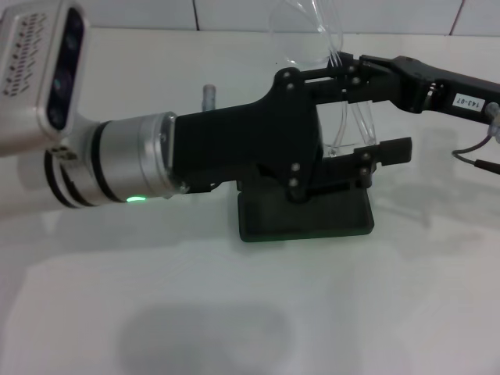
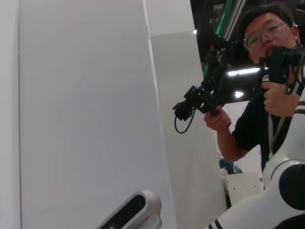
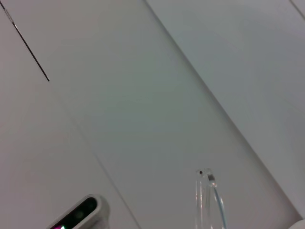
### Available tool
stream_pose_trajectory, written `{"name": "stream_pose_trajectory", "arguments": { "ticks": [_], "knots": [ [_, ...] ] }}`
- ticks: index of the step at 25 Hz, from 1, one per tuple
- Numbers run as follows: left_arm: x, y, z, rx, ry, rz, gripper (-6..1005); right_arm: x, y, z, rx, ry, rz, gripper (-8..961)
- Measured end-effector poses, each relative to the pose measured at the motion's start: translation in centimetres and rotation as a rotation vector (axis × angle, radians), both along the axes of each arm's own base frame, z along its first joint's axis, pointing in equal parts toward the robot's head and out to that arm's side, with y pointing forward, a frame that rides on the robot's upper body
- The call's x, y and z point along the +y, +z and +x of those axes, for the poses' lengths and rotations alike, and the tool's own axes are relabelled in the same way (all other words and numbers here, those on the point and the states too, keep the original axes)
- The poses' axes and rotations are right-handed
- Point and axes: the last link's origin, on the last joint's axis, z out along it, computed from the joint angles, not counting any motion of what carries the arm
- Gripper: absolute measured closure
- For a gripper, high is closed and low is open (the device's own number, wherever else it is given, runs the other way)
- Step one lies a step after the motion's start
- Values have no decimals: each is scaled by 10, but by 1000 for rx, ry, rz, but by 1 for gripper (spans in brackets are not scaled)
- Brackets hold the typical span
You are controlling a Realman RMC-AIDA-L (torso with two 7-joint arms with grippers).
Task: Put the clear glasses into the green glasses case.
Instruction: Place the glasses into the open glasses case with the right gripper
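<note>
The clear glasses (image 1: 312, 31) hang in the air at the back of the white table, lenses up and thin arms (image 1: 361, 117) trailing down. My right gripper (image 1: 351, 62) comes in from the right and is shut on their frame. The glasses' arm tips (image 3: 208, 200) also show in the right wrist view. My left gripper (image 1: 391, 113) reaches across from the left, open, with one finger above and one below the hanging arms. The green glasses case (image 1: 312, 219) lies on the table under the left gripper, which hides its back part.
A small grey connector sticks out from the left arm. A cable (image 1: 469, 152) loops at the right edge. White tabletop (image 1: 234, 312) stretches in front of the case. In the left wrist view a person (image 2: 267, 95) holds a camera rig beside a white wall.
</note>
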Motion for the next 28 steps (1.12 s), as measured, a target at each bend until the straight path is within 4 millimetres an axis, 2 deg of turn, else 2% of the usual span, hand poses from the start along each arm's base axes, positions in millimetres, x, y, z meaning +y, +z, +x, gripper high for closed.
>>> {"name": "stream_pose_trajectory", "arguments": {
  "ticks": [8, 16, 21, 26, 28],
  "knots": [
    [-5, 6, -4, -13, 1, -1, 437, 3, 2, 2, -17, 4, 43, 887],
    [-1, 13, -12, -21, 56, -7, 437, 3, 4, 4, -32, 48, 138, 883],
    [8, 24, -32, -34, 190, 24, 437, -4, 9, 10, -31, 107, 240, 881],
    [32, 37, -66, -57, 465, 91, 437, -8, 13, 19, -45, 124, 325, 879],
    [38, 39, -73, -55, 524, 107, 437, -7, 13, 20, -60, 130, 344, 878]
  ]
}}
